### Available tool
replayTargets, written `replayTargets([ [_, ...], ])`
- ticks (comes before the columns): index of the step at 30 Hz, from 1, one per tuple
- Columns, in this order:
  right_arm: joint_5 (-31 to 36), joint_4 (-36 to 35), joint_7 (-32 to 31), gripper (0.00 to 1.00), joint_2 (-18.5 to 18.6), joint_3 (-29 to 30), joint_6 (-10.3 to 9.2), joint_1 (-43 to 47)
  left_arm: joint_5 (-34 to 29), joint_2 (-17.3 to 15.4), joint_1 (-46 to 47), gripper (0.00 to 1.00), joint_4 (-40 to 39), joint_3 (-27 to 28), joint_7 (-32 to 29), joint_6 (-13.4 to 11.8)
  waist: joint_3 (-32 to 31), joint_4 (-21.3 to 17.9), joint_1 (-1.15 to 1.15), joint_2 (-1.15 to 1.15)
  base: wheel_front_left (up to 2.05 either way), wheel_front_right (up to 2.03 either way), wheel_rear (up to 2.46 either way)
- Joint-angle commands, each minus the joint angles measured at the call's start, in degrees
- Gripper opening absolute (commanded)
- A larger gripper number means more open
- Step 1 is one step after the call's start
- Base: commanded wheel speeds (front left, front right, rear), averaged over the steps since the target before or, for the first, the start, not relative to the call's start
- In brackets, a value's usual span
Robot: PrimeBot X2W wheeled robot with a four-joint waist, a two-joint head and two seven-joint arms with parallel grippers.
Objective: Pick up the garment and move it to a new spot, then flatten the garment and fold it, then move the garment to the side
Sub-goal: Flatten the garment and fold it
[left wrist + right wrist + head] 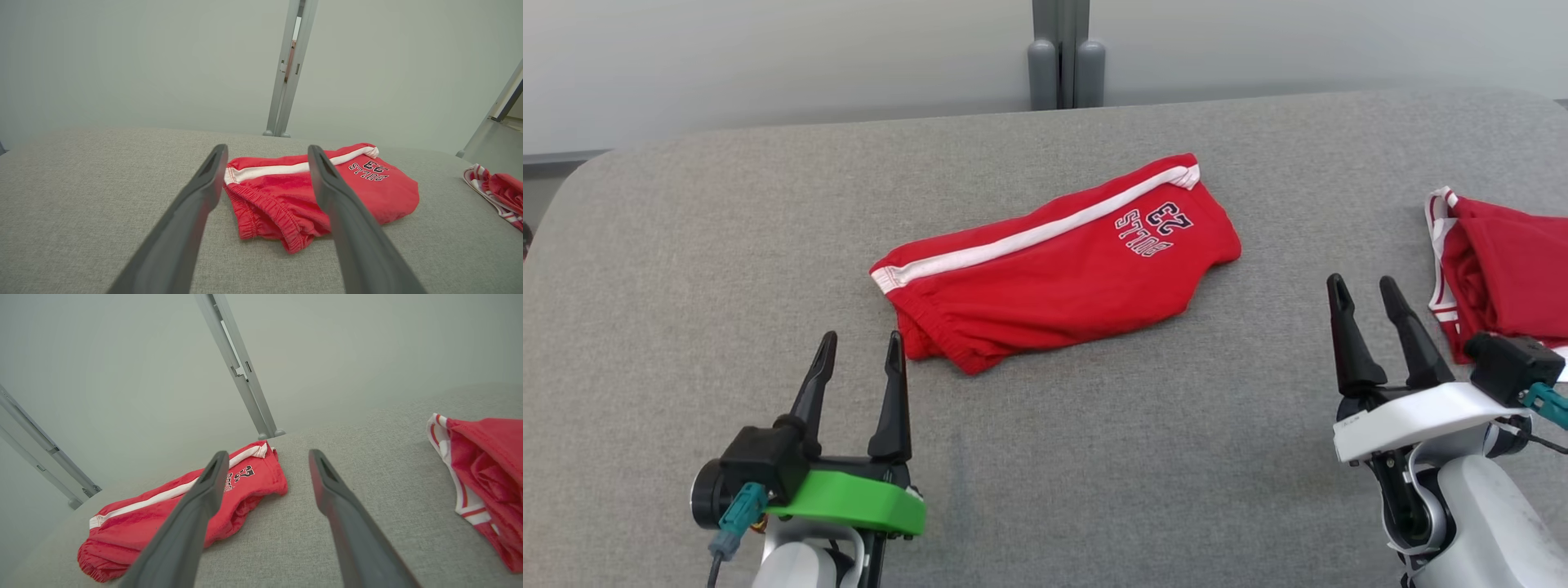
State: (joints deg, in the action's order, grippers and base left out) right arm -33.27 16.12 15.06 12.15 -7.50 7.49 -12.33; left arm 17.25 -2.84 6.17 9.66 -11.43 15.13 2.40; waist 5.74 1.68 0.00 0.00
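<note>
Garment [1062, 261] unheld, left claw [863, 336], right claw [1361, 282] gaping

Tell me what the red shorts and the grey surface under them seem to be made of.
Red shorts: soft knit cloth, probably cotton jersey, matte; it wrinkles limply and the waistband is gathered by elastic. Grey surface: covered in matte woven fabric; a fine heathered weave shows. What lies beneath is hidden.

Green-collared left claw [862, 336], white-collared right claw [1361, 281]
</note>
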Motion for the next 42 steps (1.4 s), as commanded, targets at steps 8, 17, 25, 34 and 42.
replayTargets([
  [8, -13.9, 3.7, -6.9, 1.00, -2.5, 0.9, 0.00, -3.1, 1.2, -0.1, 2.6, 1.00, 0.2, -2.8, 0.0, -1.2, 4.0, 4.3, 0.00, 0.00, 0.00, 0.00, 0.00],
  [17, -24.6, 10.9, -16.0, 1.00, -3.5, 4.2, 0.01, -9.6, 2.5, -0.2, 5.1, 1.00, 0.4, -6.5, 0.0, -2.0, 8.1, 10.7, 0.00, 0.00, 0.00, 0.00, 0.00],
  [25, -28.1, 19.9, -19.0, 1.00, -2.9, 8.6, 0.01, -15.5, 4.8, -0.1, 6.3, 1.00, 0.2, -10.2, 0.0, -3.5, 10.8, 16.1, 0.00, 0.00, 0.00, 0.00, 0.00],
  [34, -27.8, 28.3, -20.5, 1.00, -1.6, 9.9, 0.10, -20.3, 6.0, -0.1, 6.8, 1.00, -0.4, -13.1, 0.0, -4.6, 12.0, 19.6, 0.00, 0.00, 0.00, 0.00, 0.00],
  [42, -27.3, 33.2, -22.5, 1.00, -0.6, 9.4, 0.16, -24.0, 6.8, -0.1, 7.2, 1.00, -1.0, -13.8, 0.0, -5.5, 13.1, 21.8, 0.00, 0.00, 0.00, 0.00, 0.00],
])
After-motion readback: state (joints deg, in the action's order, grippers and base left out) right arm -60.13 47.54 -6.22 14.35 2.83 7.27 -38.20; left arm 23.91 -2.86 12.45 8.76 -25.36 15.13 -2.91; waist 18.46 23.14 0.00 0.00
